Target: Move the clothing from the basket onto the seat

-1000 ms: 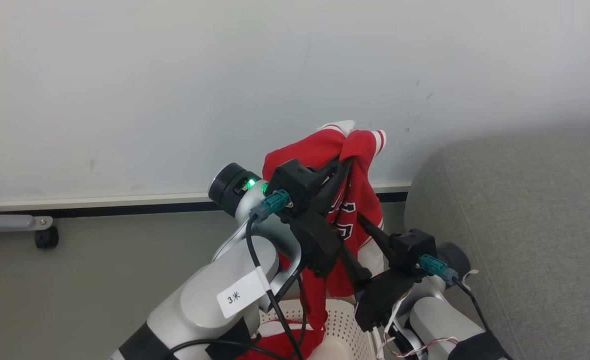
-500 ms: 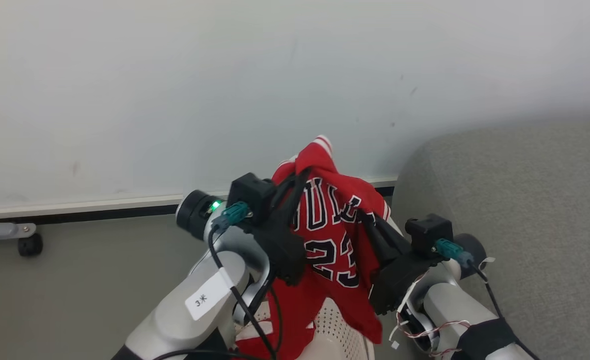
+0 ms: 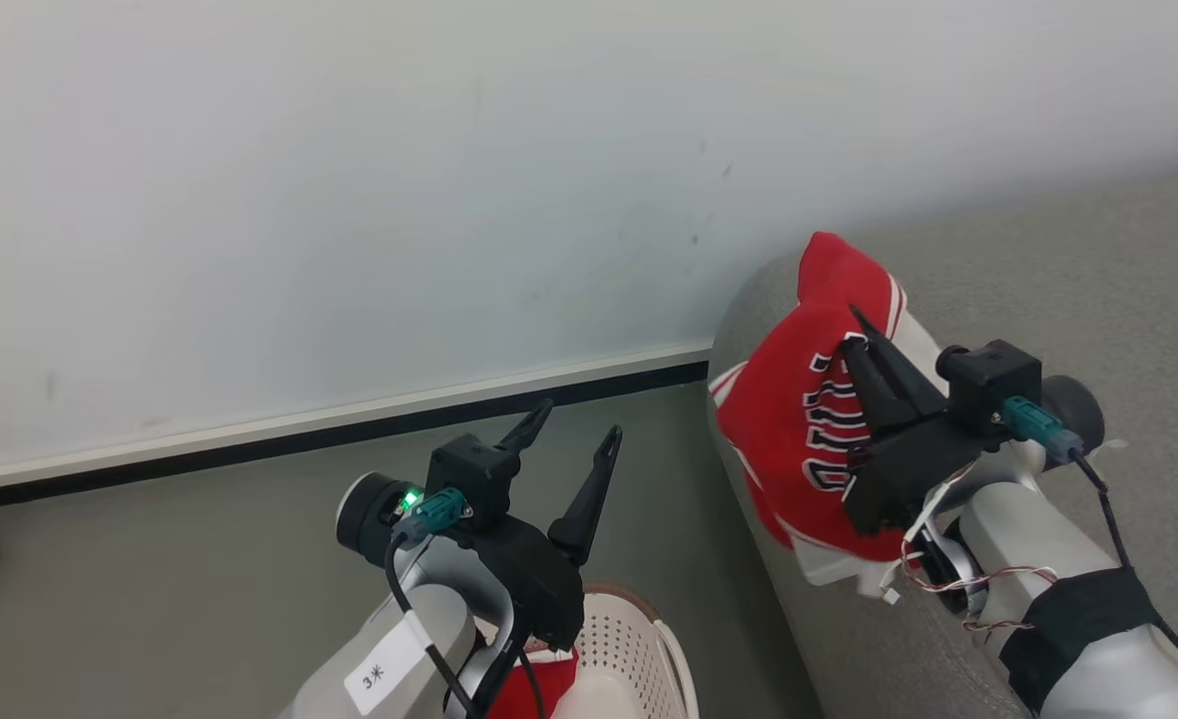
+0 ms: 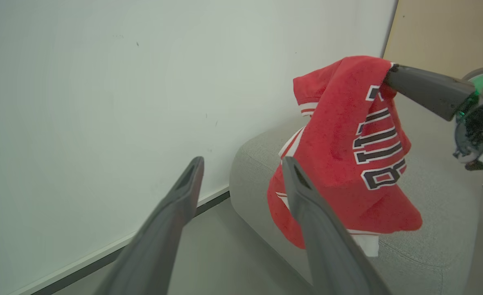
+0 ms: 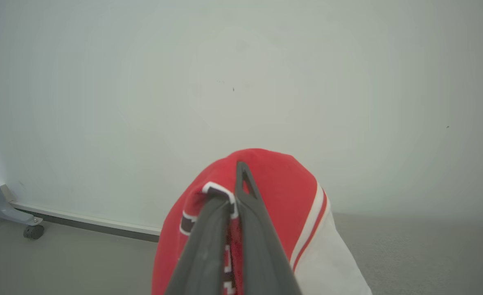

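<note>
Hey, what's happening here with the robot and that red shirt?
The robot's right gripper is shut on a red sports jersey with black-and-white lettering, holding it up over the rounded end of the large grey fabric sofa. Its left gripper hangs open and empty above the cream-white perforated plastic laundry basket, where more red cloth lies. The jersey is not yet laid down.
</note>
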You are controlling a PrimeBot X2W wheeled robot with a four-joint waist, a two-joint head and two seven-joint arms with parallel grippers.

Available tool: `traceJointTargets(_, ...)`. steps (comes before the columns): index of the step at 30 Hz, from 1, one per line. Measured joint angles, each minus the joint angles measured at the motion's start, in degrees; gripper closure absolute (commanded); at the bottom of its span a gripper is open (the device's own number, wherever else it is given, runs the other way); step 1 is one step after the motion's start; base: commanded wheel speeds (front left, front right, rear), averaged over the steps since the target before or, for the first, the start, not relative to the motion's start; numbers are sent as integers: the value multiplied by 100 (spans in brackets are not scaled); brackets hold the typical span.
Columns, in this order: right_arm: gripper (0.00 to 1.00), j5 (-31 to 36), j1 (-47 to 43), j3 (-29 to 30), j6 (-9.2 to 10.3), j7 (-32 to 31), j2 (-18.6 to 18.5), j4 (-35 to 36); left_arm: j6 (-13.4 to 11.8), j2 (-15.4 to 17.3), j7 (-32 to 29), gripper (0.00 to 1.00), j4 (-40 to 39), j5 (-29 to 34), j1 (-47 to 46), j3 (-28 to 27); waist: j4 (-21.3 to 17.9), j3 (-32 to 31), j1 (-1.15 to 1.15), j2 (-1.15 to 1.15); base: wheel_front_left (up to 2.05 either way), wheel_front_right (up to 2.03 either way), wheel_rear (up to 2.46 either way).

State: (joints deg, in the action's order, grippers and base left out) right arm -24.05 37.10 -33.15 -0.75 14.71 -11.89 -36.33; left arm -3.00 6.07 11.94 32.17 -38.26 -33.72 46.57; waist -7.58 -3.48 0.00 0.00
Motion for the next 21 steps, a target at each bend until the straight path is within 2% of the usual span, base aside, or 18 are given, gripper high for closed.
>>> traceJointTargets(11,100,248,2,207,26,0,-559,595,109,26,82,0,-224,0,458,167,-662,11,0,0,0,0,0)
traceJointTargets(21,100,292,94,275,-7,0,-843,1009,99,-25,136,0,-399,3,610,198,-1309,99,0,0,0,0,0)
